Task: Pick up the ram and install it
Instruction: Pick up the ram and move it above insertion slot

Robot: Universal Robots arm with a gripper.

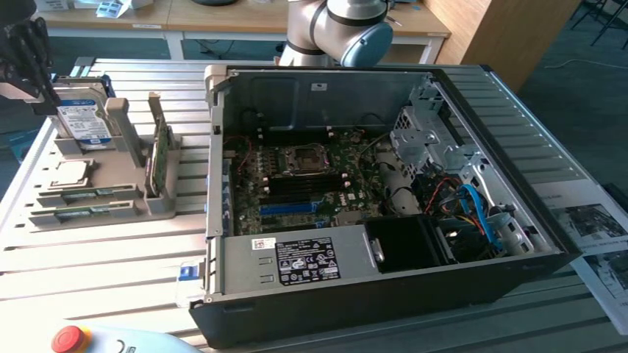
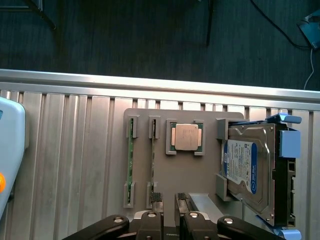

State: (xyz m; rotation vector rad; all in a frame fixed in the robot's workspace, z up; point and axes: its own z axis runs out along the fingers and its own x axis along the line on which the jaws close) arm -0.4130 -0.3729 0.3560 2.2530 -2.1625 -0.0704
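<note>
On the slatted metal table below me, the open computer case takes up the exterior view's right half, its side wall close to the grey tray. The table's rail runs along the tray's far side, with a strip of bare slats between them and dark floor beyond.

On the tray, the hard drive stands tallest, propped in its bracket at one end. The processor chip lies flat next to it. The ram stands on edge in the slot beside the chip, with a second stick parallel in the next slot. Past that, open slats reach to a pale button box.

My fingers are a little apart, holding nothing, above the tray's edge near the ram's end.
</note>
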